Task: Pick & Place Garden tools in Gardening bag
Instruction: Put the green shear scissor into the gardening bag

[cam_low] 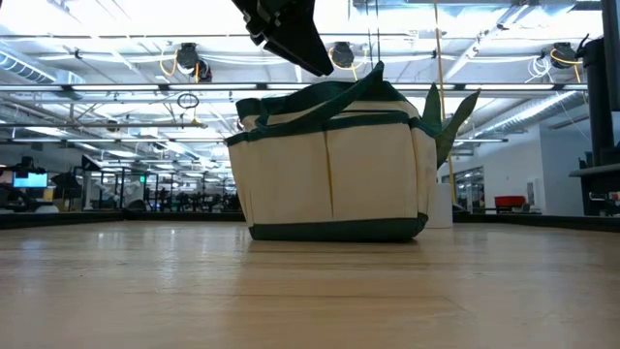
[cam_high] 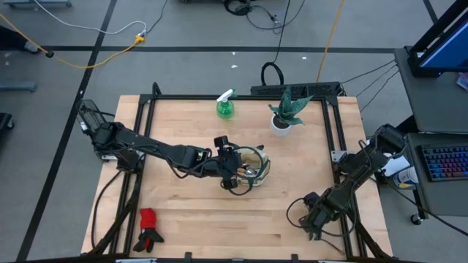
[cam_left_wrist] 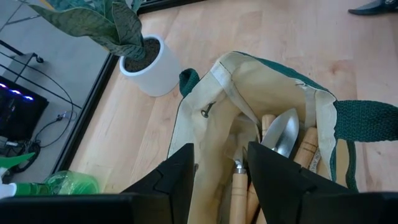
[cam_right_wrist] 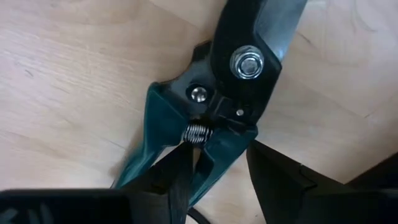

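Note:
The beige gardening bag (cam_high: 254, 166) with dark green trim stands upright on its base at the table's middle (cam_low: 329, 174). Inside it are a metal trowel (cam_left_wrist: 283, 132) and several wooden handles (cam_left_wrist: 308, 149). My left gripper (cam_left_wrist: 221, 149) reaches in from the left and is part open above the bag's rim (cam_high: 235, 174). Near the table's front right corner my right gripper (cam_high: 314, 220) is open, pointing down. Its fingers (cam_right_wrist: 221, 149) stand on either side of one handle of the pruning shears (cam_right_wrist: 239, 81), which lie flat on the wood. The green spray bottle (cam_high: 225, 107) stands at the far edge. The red-and-black gloves (cam_high: 150, 228) lie front left. My left gripper holds nothing between its two fingers. Both fingers are above the bag. The fingers slant down from the table's left. The bag's base stays on the table.
A spiky green plant in a white pot (cam_high: 284, 117) stands at the far right, close behind the bag (cam_left_wrist: 146, 62). A black frame (cam_high: 146, 109) rims the table. Bare wood lies between the bag and the front edge.

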### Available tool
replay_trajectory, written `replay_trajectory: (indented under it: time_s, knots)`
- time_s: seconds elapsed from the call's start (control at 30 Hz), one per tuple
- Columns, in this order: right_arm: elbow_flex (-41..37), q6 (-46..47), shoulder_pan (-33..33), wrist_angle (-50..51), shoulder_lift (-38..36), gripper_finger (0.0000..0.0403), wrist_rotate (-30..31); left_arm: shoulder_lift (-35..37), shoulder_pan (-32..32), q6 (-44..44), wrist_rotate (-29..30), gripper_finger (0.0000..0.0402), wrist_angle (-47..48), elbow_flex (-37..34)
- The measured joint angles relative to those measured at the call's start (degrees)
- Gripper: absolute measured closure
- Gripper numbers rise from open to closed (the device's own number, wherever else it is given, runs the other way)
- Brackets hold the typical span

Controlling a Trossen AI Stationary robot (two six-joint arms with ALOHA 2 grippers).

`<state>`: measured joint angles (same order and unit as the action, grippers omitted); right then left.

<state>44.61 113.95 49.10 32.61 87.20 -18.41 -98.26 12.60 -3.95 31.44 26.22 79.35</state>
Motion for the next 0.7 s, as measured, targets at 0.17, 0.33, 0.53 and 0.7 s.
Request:
replay_trajectory:
  time_s: [0.17, 0.33, 0.53, 0.7]
  knots:
    - [-0.9, -1.1, 0.0, -0.9, -0.1, 0.0259, -0.1, 0.0, 0.0, 0.0, 0.0, 0.0245, -0.6, 0.0]
    - [-1.0, -0.5, 0.0, -1.2, -0.1, 0.0259, -0.1, 0.0, 0.0, 0.0, 0.0, 0.0245, -1.1, 0.0]
    - [-1.1, 0.4, 0.0, -1.0, -0.1, 0.0259, 0.2, 0.0, 0.0, 0.1, 0.0, 0.0245, -1.2, 0.0]
    - [-1.5, 0.4, 0.0, -1.0, -0.1, 0.0259, 0.4, 0.0, 0.0, 0.4, 0.0, 0.0245, -1.2, 0.0]
